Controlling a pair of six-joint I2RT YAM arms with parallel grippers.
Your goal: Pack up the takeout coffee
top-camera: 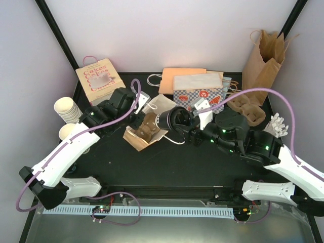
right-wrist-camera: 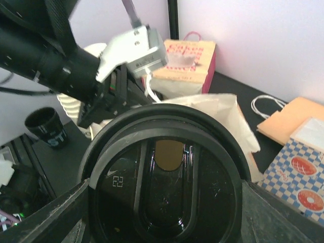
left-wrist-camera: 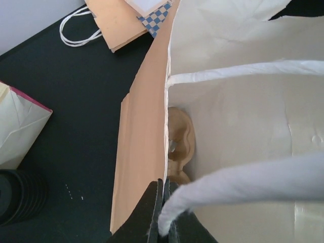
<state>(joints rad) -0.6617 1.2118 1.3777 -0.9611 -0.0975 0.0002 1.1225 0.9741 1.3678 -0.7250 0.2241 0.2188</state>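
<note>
The takeout coffee (top-camera: 166, 120) is a black cup with a black lid (right-wrist-camera: 167, 187). It is held on its side, with my right gripper (top-camera: 178, 122) shut around it just below the lid. In the right wrist view the lid fills the frame between the two fingers (right-wrist-camera: 48, 215). The cup's base points at the mouth of a kraft paper bag (top-camera: 147, 132) that lies open on the table. Inside the bag sits a brown pulp cup carrier (left-wrist-camera: 180, 143). My left gripper (left-wrist-camera: 165, 205) is shut on the bag's rim at its white handle (left-wrist-camera: 243, 177), holding the mouth open.
Stacked lidless cream cups (top-camera: 68, 109) and a pink-trimmed "Cakes" bag (top-camera: 99, 79) stand at the back left. Stacked black lids (left-wrist-camera: 20, 195) lie near them. Flat orange bags (top-camera: 182, 77), a checkered bag (top-camera: 197, 93), a second pulp carrier (top-camera: 249, 109) and a tall brown bag (top-camera: 266, 58) fill the back right.
</note>
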